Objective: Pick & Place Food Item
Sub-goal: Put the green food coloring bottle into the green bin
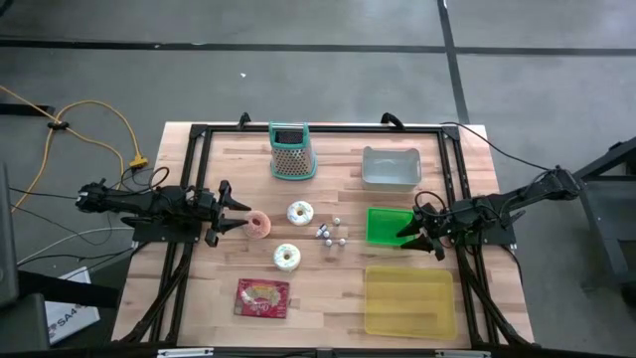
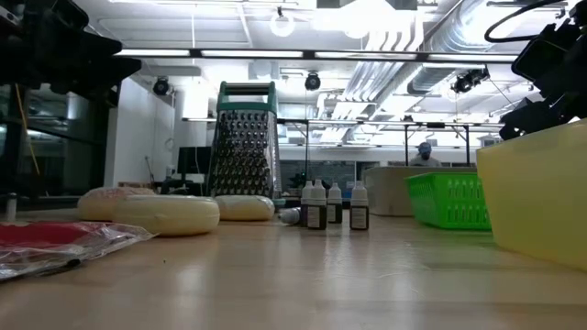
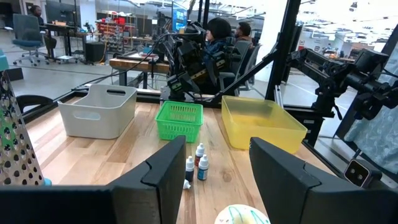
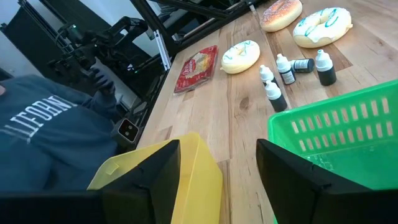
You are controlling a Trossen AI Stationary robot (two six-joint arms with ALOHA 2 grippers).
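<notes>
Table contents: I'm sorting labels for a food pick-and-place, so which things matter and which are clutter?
Job:
pink doughnut
two white doughnuts
green basket
yellow bin
grey bin

Lying about:
grater
dropper bottles
red packet

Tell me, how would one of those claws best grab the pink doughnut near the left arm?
Probably from straight above, pinching across the pink doughnut's ring, one finger in the hole and one outside, or spanning the whole ring. It lies flat on the table, so its top is the free side. The left gripper, open and right beside it, looks best placed.
</notes>
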